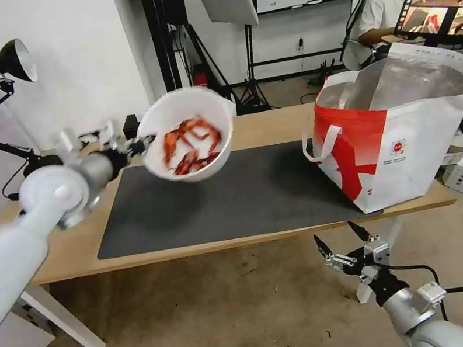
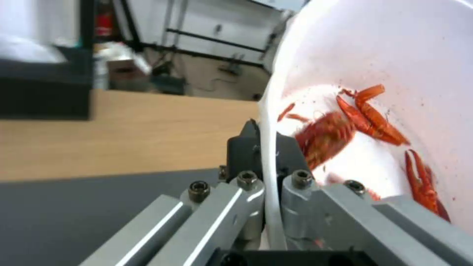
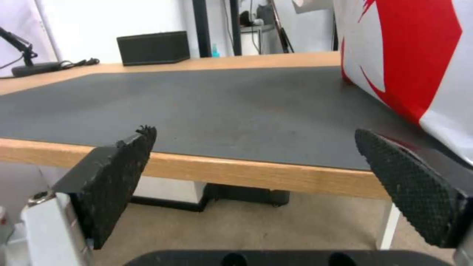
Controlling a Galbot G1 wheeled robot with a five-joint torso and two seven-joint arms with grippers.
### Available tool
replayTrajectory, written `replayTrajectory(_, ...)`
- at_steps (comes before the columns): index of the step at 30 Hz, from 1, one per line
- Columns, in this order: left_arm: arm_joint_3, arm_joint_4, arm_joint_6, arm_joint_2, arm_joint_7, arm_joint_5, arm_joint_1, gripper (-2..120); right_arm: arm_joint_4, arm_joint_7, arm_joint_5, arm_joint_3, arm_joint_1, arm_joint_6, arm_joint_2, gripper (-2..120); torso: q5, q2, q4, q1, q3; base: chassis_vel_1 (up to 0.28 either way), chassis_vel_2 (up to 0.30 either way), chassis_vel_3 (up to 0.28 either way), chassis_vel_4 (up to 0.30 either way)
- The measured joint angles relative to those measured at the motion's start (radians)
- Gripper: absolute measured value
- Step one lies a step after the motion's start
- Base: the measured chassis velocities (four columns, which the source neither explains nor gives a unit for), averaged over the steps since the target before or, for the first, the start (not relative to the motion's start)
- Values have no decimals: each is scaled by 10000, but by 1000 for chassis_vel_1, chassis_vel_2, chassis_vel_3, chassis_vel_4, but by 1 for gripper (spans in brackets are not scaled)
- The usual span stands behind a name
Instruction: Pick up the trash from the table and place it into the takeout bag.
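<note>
The left gripper [image 1: 141,144] is clamped on the rim of the white round bowl of red crayfish shells [image 1: 188,134], held tilted above the dark grey rectangular mat [image 1: 229,197] on the light-wood table [image 1: 270,122]; the left wrist view shows its fingers [image 2: 288,155] pinching the bowl wall. The right gripper [image 1: 342,242] hangs wide open and empty just in front of the table's front edge, near the boxy white-and-red takeout bag [image 1: 401,127] standing at the table's right end.

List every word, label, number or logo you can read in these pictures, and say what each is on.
No text can be read.
Takeout bag: a small round red logo with tiny print under it, too small to read.
Line of print along the bag's top edge: too small.
White bowl, held by the left gripper: no markings.
</note>
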Motion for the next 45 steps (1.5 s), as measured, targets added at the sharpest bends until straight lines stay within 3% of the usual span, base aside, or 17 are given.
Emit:
replayTrajectory(3, 582, 227, -41, -591, -160, -5, -782, 0, 0, -1, 0, 0, 0, 0, 0, 100, 0, 0, 1, 0, -1, 0, 0, 0, 0)
replayTrajectory(6, 1433, 871, -83, -1630, -320, -75, -2114, 0, 0, 0, 0, 0, 0, 0, 0, 100, 4, 0, -5, 1, 0, 0, 0, 0, 0)
replayTrajectory(11, 2013, 1639, -116, -2630, -459, -194, -3121, 0, 0, 0, 0, 0, 0, 0, 0, 100, 1, 0, 0, 0, 0, 0, 0, 0, 0)
replayTrajectory(13, 2382, 2385, -125, -3614, -545, -304, -3758, 0, 0, -1, 0, 0, 0, 0, 0, 100, 1, -1, 1, 1, 0, 0, 0, 0, 0)
replayTrajectory(14, 2382, 2385, -125, -3614, -545, -304, -3758, 0, 0, -1, 0, 0, 0, 0, 0, 100, 1, -1, 1, 1, 0, 0, 0, 0, 0)
replayTrajectory(16, 2660, 3179, -125, -4509, -613, -355, -4233, 0, -1, 0, 0, 0, 0, 0, 0, 100, 6, -1, -4, 1, 0, 0, 0, 0, 0)
replayTrajectory(17, 2660, 3179, -125, -4509, -613, -355, -4233, 0, -1, 0, 0, 0, 0, 0, 0, 100, 6, -1, -4, 1, 0, 0, 0, 0, 0)
replayTrajectory(20, 2881, 4448, -208, -5779, -847, -335, -4606, 0, 0, 0, 0, 0, 0, 1, 0, 100, 2, -1, 1, 1, 0, 0, 0, 0, 0)
replayTrajectory(21, 2881, 4448, -208, -5779, -847, -335, -4606, 0, 0, 0, 0, 0, 0, 1, 0, 100, 2, -1, 1, 1, 0, 0, 0, 0, 0)
replayTrajectory(24, 2962, 5476, -432, -6928, -1128, -82, -4705, 0, 0, 0, 0, 0, 0, 0, -1, 100, 3, -1, -2, 1, 0, 0, 0, 0, 0)
replayTrajectory(25, 2962, 5476, -432, -6928, -1128, -82, -4705, 0, 0, 0, 0, 0, 0, 0, -1, 100, 3, -1, -2, 1, 0, 0, 0, 0, 0)
replayTrajectory(28, 2999, 6130, -752, -8084, -1391, 276, -4554, 0, 0, -1, 0, 0, 0, 0, 0, 100, 3, 0, -6, 0, -2, 0, 0, 0, 0)
replayTrajectory(35, 3012, 6547, -1058, -8774, -1868, 723, -4417, 0, 0, 0, 0, 0, 0, 0, -1, 100, 1, 0, 0, 0, -1, 0, 0, 0, 0)
replayTrajectory(41, 3579, 6909, -1948, -8986, -2068, 2529, -4225, 0, 0, 0, 0, 0, 0, 0, 0, 100, 0, 1, 0, 0, -1, 0, 0, 0, 0)
replayTrajectory(43, 3927, 6873, -2403, -8880, -1842, 3361, -4122, 0, 0, 0, 0, 0, 0, 0, 0, 100, -1, 0, 0, 0, -1, 0, 0, 0, 0)
replayTrajectory(45, 4055, 6782, -2509, -8796, -1737, 3540, -4097, 0, 0, 0, 0, 0, 0, 0, 0, 100, 0, 0, 0, 0, -1, 0, 0, 0, 0)
